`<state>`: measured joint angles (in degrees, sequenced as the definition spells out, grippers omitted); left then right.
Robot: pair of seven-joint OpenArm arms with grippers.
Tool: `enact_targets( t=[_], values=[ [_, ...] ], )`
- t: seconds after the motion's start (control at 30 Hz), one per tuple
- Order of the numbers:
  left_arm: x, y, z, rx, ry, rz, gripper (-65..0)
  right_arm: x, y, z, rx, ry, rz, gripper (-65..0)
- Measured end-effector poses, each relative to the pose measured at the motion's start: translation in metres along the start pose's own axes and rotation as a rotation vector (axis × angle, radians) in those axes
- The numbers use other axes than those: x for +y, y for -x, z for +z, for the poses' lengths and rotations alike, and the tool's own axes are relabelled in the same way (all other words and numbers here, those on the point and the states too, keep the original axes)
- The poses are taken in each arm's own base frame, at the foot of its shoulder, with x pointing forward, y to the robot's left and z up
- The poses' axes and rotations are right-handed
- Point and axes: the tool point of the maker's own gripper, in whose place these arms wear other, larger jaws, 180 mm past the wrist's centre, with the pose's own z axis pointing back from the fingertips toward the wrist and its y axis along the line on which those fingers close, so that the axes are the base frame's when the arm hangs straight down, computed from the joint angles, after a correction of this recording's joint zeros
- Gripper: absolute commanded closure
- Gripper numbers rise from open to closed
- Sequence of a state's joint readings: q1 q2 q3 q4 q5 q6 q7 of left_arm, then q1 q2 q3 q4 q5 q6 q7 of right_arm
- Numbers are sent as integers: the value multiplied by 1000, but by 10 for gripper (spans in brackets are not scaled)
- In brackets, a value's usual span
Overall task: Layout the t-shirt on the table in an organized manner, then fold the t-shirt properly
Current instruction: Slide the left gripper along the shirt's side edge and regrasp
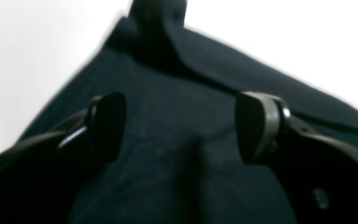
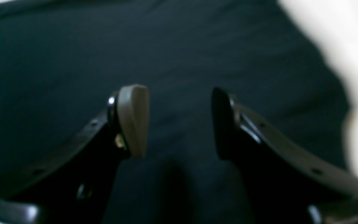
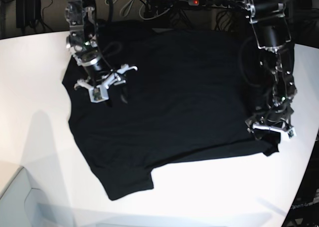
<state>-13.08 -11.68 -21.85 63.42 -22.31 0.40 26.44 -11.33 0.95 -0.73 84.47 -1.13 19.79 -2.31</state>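
The black t-shirt (image 3: 179,97) lies spread flat on the white table (image 3: 209,192), with one sleeve toward the front left. My right gripper (image 3: 112,90) hovers over the shirt's left part, open, with only dark cloth (image 2: 73,56) beneath its jaws (image 2: 179,123). At the shirt's right edge near a lower corner, my left gripper (image 3: 271,130) stands wide open. In the left wrist view its fingers (image 1: 182,127) straddle bare fabric (image 1: 172,102), and a raised fold runs across behind them. Neither gripper holds anything. No print patch or label shows.
Bare tabletop (image 1: 26,46) shows beside the shirt in both wrist views (image 2: 353,46). Cables and a power strip (image 3: 194,2) lie beyond the table's back edge. The curved table edge (image 3: 15,182) runs along the front left.
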Motion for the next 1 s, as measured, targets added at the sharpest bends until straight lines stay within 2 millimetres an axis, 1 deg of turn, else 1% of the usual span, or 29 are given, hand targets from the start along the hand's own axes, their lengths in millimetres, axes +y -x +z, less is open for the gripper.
enact_targets(
  t=[0.03,0.07,0.17,0.23,0.3,0.4,0.57,0.67,0.77,0.8,0.83,0.9,1.0],
  values=[
    [2,-2,-6,6,-10,11,-527,6,7,3,17,-13,-5,-328],
    [1,-4,-10,10,-11,18,-527,7,10,5,23,-12,-8,-328],
    [-5,-22,-23,-42,-8,41,-527,5,16,9,36,-6,-7,-328],
    [-8,-28,-30,-68,-8,58,-527,5,21,13,45,-4,-11,-328],
    [-8,-24,-37,-65,-16,68,-527,7,29,17,64,-6,-14,-328],
    [-6,-12,-47,-21,-37,90,-527,8,38,23,87,-6,-19,-328],
    [-10,-16,-56,-54,-45,115,-525,6,40,25,94,-3,-16,-328],
    [-19,-12,-56,-63,-31,81,-525,0,41,27,100,0,2,-328],
    [-32,-8,-57,-62,-5,47,-516,-1,41,27,100,1,5,-328],
    [-37,-6,-57,-62,4,39,-492,0,41,27,100,-1,5,-328],
    [-42,-5,-58,-61,12,39,-452,0,41,27,100,-1,3,-328],
    [-47,-7,-59,-55,21,42,-354,0,41,27,99,-1,2,-328],
    [-51,-28,-61,-93,26,50,-179,0,41,27,100,-1,3,-328]
  ],
)
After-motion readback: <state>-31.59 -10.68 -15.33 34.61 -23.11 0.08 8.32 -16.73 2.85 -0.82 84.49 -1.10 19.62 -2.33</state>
